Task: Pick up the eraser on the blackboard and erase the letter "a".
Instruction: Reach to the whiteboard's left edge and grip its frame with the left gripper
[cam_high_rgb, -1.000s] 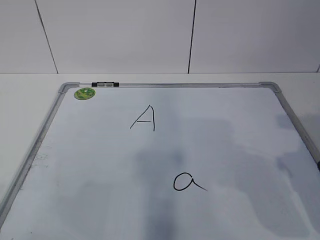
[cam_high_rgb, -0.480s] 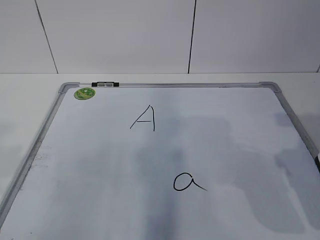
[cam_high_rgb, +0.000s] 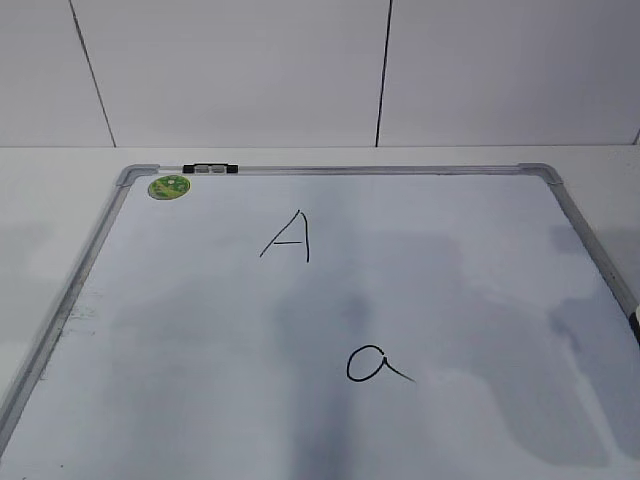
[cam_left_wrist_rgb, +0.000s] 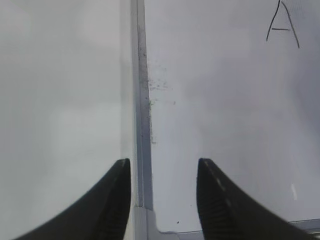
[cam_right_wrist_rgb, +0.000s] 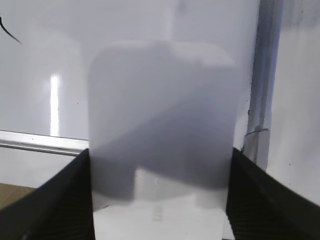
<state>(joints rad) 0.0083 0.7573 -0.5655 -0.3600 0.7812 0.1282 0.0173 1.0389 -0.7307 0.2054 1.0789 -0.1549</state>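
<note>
The blackboard (cam_high_rgb: 350, 170) lies flat and fills the exterior view, with the letter "a" (cam_high_rgb: 375, 365) at lower middle and a capital "A" (cam_high_rgb: 290, 238) above it. No gripper body shows there, only a small dark bit at the right edge. In the right wrist view my right gripper (cam_right_wrist_rgb: 160, 167) is shut on the eraser (cam_right_wrist_rgb: 160, 125), a white block held above the board's front right corner; the "a"'s tail (cam_right_wrist_rgb: 10, 32) shows at far left. My left gripper (cam_left_wrist_rgb: 162, 167) is open and empty over the board's left frame (cam_left_wrist_rgb: 141, 125).
A black-and-silver clip (cam_high_rgb: 210, 168) sits on the far frame, next to a green sticker (cam_high_rgb: 169, 186). White table surrounds the board, and a white panelled wall stands behind. The board's right frame (cam_right_wrist_rgb: 262, 75) runs beside the eraser.
The arm shadows on the board have shifted a little, mainly at the right and lower middle. The letters and the board have not moved.
</note>
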